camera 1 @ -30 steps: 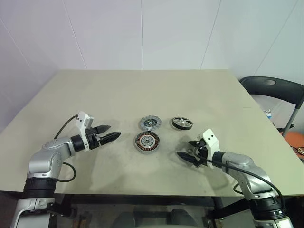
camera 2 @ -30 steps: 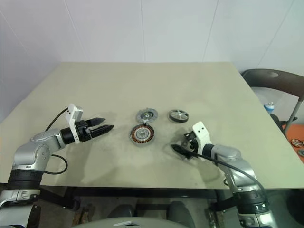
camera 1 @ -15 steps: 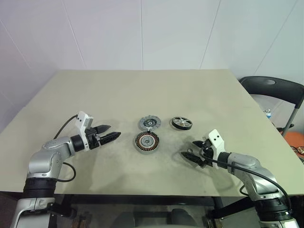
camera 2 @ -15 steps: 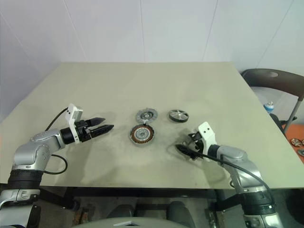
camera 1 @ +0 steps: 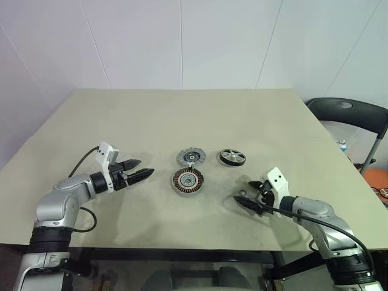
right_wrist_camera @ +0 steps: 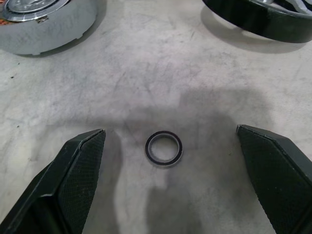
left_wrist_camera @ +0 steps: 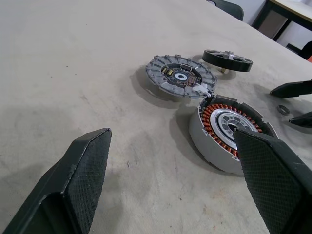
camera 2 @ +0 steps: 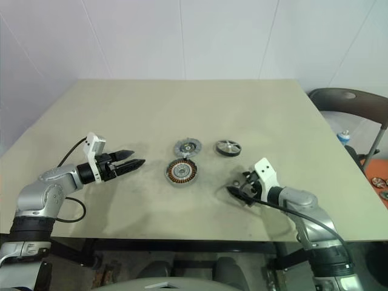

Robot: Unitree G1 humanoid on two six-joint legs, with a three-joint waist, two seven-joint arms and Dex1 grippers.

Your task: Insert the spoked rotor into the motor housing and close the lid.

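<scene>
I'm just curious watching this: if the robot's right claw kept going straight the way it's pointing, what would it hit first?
Probably the small dark washer ring, lying on the table between the open fingers of the right gripper.

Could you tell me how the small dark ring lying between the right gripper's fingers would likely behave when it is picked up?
The washer ring lies flat and thin on the table, so the fingers would probably struggle to get under it. It looks rigid and light, and might skid or flip.
</scene>
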